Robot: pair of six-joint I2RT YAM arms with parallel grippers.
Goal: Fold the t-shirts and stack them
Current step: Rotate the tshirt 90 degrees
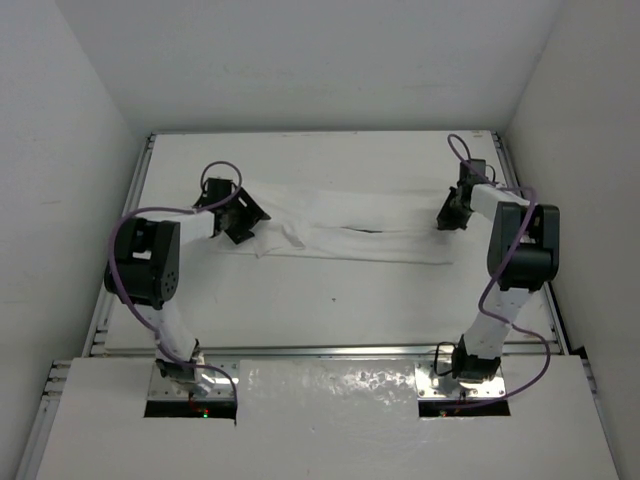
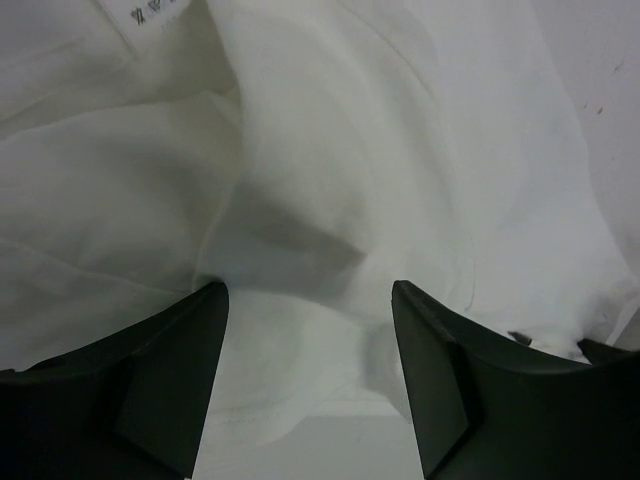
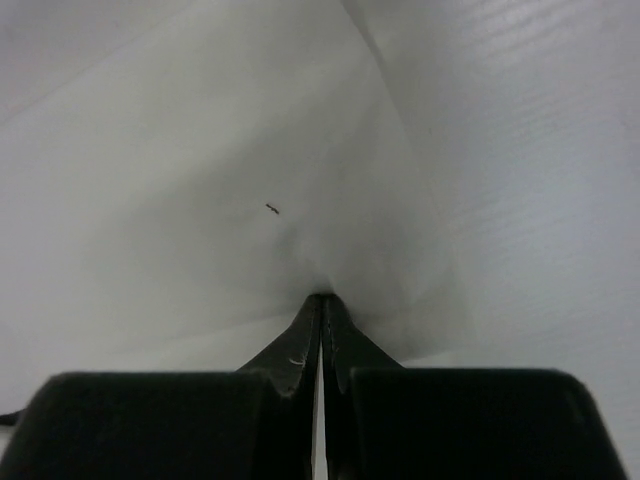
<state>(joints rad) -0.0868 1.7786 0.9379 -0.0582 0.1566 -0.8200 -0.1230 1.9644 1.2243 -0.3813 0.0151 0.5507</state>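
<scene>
The white t-shirt (image 1: pixel 345 225) lies stretched out as a long band across the far half of the table. My left gripper (image 1: pixel 236 214) is at its left end, open, with crumpled cloth (image 2: pixel 300 200) between and beyond the fingers (image 2: pixel 440 380). A small printed tag (image 2: pixel 150 12) shows at the top of the left wrist view. My right gripper (image 1: pixel 453 210) is at the shirt's right end and is shut, pinching a thin edge of the white cloth (image 3: pixel 300 180) at its tips (image 3: pixel 322 300).
The white tabletop (image 1: pixel 330 300) spreads in front of the shirt. Metal rails (image 1: pixel 100 320) run along the table's left and right sides. White walls close in the back and both sides. A tiny dark speck (image 3: pixel 272 208) sits on the cloth.
</scene>
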